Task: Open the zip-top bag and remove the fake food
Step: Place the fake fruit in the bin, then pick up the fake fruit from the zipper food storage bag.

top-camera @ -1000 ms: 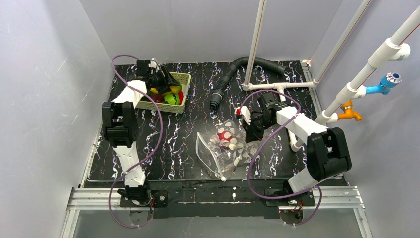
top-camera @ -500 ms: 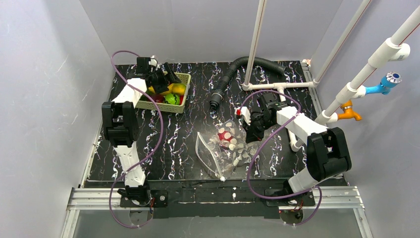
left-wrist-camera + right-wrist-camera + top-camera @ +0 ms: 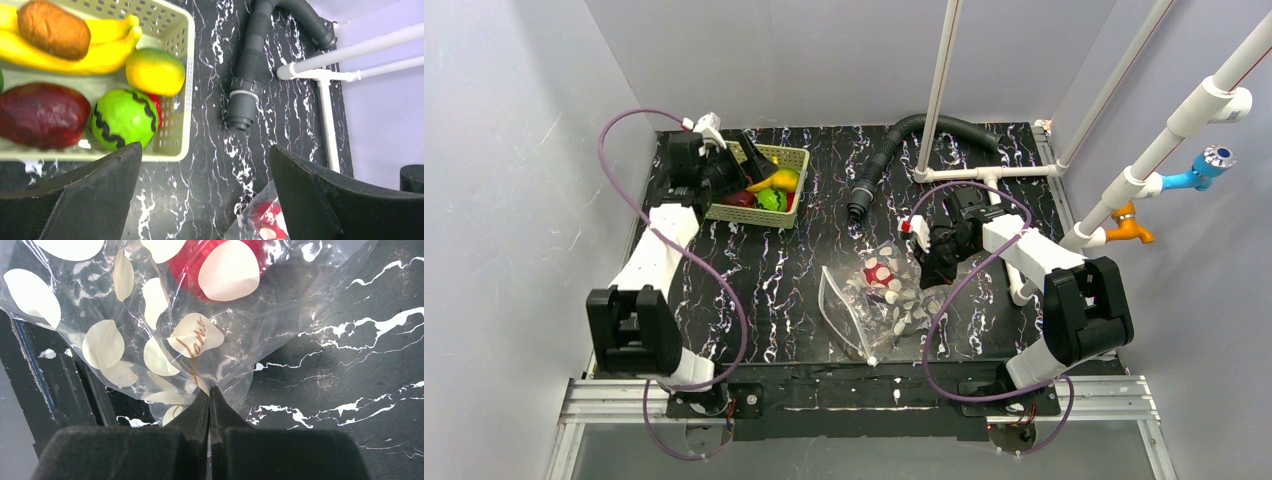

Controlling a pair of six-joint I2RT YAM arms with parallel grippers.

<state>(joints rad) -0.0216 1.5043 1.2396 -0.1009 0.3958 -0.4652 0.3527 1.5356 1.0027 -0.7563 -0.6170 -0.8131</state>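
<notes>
Left gripper (image 3: pixel 205 149) first: we see its jaws spread wide with nothing between them, hanging above the near corner of the pale green basket (image 3: pixel 184 60). Straight ahead of the finger on the left side of the wrist view sits most of the fake food (image 3: pixel 115 107). A green ball (image 3: pixel 125 122) with a dark wavy stripe is closest to that fingertip, with a dark red-purple piece (image 3: pixel 42 115) next to it. Further out are a yellow-orange fruit (image 3: pixel 155 71), a banana (image 3: pixel 95 52) and a brown lump (image 3: pixel 52 29) lying on the banana. A bit of red (image 3: pixel 157 104) peeks out from behind the green one. All of it is inside the basket and none of it touches the fingers. Out beyond the gap between the fingers we've got a black corrugated hose (image 3: pixel 250 75) and a white pipe (image 3: pixel 325 75) on the marbled tabletop (image 3: pixel 210 165).

Right gripper (image 3: pixel 209 396) is the opposite: pinched fully together on a fold of the zip-top bag (image 3: pixel 150 340), right at the fingertips. The bag fans out ahead of it, clear plastic with white ovals, lying floppy on the table. One red piece (image 3: pixel 187 267) with white spots sits inside the bag, a little way ahead of the closed tips. From the top camera the bag stretches away from that gripper toward the left. We can't tell whether the zip is open.
</notes>
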